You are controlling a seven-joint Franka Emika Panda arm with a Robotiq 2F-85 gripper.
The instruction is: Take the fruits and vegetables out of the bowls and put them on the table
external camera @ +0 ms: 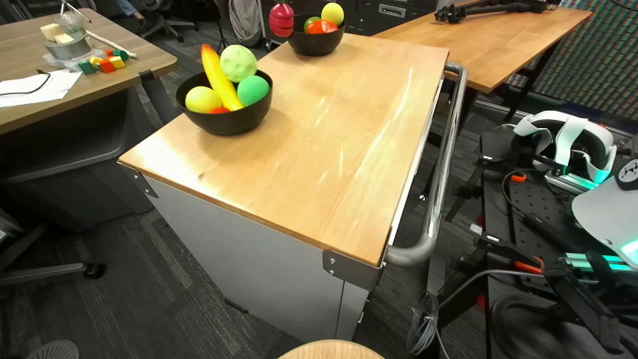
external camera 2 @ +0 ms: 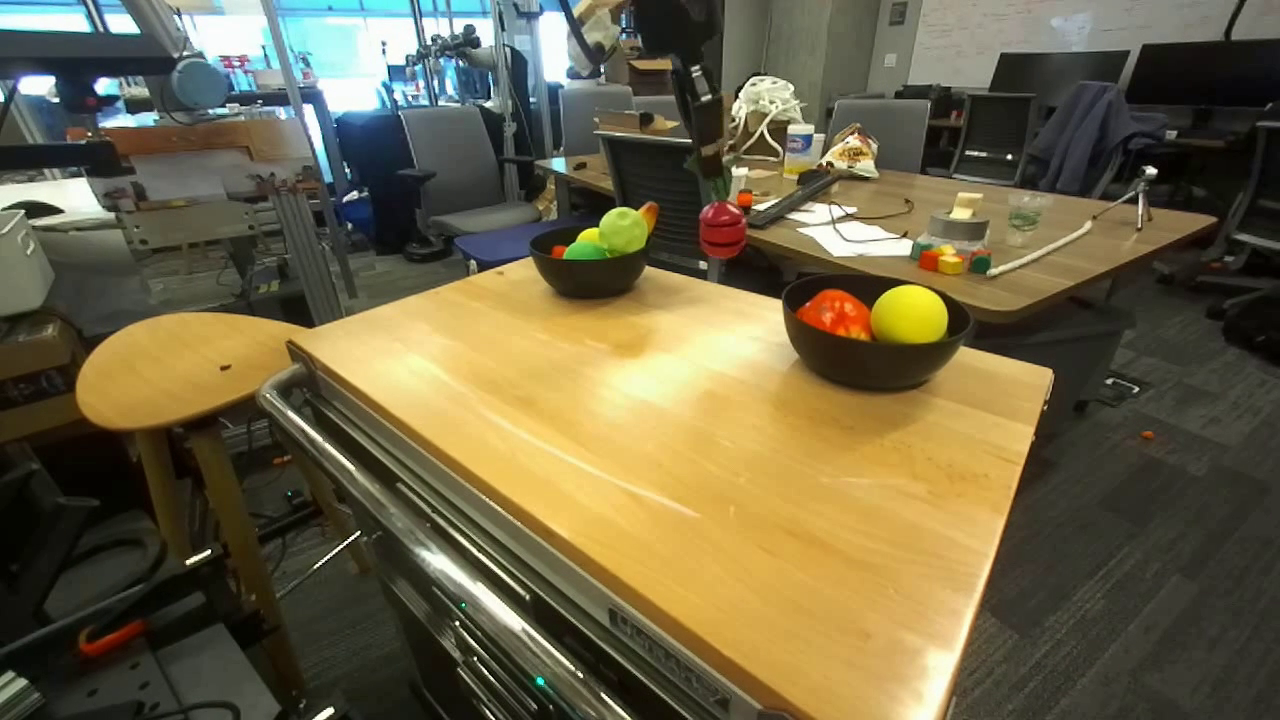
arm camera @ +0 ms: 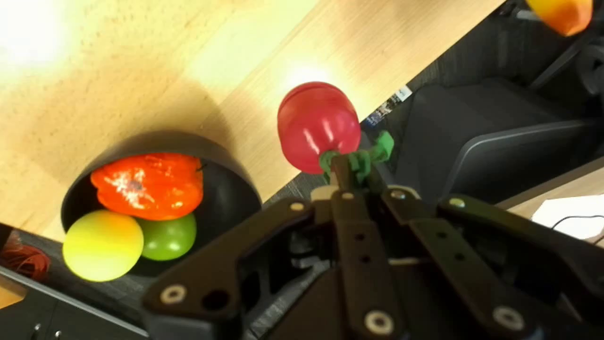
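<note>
Likely at the carrying step, outside both bowls (external camera 2: pixel 870 366) (external camera 2: pixel 590 283)
Has a red radish-like vegetable (arm camera: pixel 317 120) pinched by its green top (arm camera: pixel 384 145) in the claw (arm camera: pixel 357 167), mid-air near the edge of the table (external camera 2: pixel 600 420); next must probably move inward, lower, release.

There were two black bowls (external camera: pixel 227 123), one banana (external camera: pixel 219 80), one orange-red pepper (arm camera: pixel 151 186), one radish-like red vegetable (arm camera: pixel 316 118), two yellow balls (external camera: pixel 202 99), three green or pale-green round fruits (external camera: pixel 253 90) and one mostly hidden orange-red piece (external camera: pixel 219 110).
</note>
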